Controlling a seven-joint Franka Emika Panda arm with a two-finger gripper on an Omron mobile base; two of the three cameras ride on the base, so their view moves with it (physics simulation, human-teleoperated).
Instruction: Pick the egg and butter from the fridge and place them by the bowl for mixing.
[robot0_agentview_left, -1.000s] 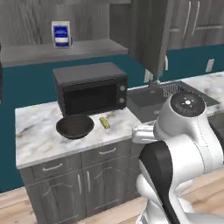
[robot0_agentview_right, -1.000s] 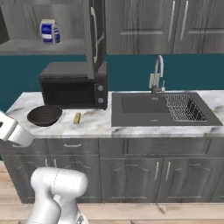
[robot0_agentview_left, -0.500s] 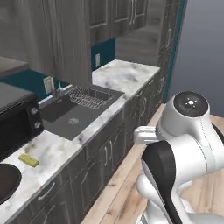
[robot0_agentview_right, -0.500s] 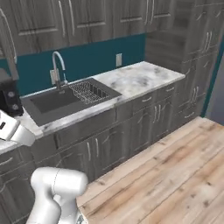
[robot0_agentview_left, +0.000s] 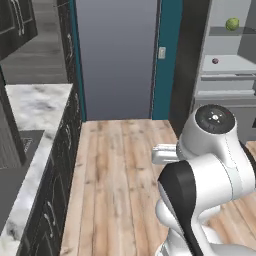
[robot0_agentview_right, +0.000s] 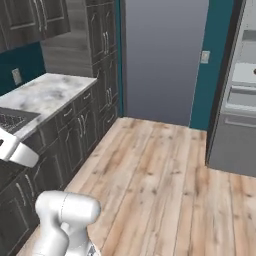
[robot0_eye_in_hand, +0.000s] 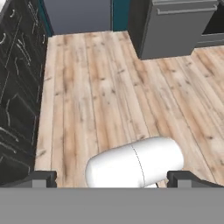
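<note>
The pincer (robot0_eye_in_hand: 112, 179) hangs with tips wide apart and empty over the wooden floor (robot0_eye_in_hand: 109, 87), ready for a pick; the egg (robot0_agentview_left: 215, 61) sits on a fridge (robot0_agentview_left: 225, 75) shelf, well ahead of it

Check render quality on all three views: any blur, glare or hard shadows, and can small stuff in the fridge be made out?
Left base view: flat, even light, no glare; the fridge shelves are soft, the egg a tiny dark dot, the green ball fuzzy. Right base view: the floor planks blur slightly, no hard shadows. Hand view: sharper wood grain, the gripper open at the bottom edge.
</note>
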